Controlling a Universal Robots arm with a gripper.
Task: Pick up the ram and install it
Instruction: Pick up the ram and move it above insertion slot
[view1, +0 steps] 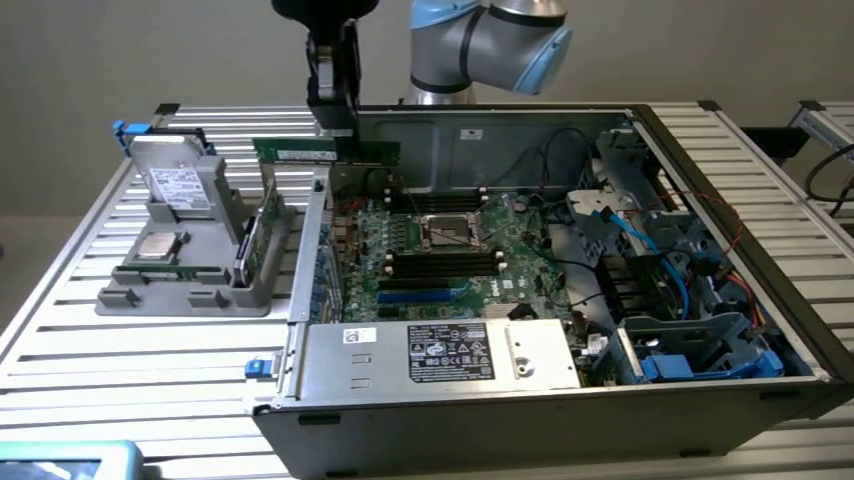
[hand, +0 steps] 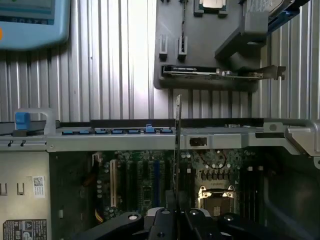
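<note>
A slatted metal desk (view1: 80, 340) carries an open computer case (view1: 534, 400) beside a gray parts fixture (view1: 174, 290). The arm's fingers (view1: 334, 110) pinch the ram (view1: 294, 152), held level in the air over the case's rim at the exterior view's left, above the motherboard (view1: 441, 270).

An open computer case (view1: 534, 420) sits on a slatted table (view1: 134, 350) beside a grey holder (view1: 160, 297), seemingly bearing a processor (view1: 163, 245).
</note>
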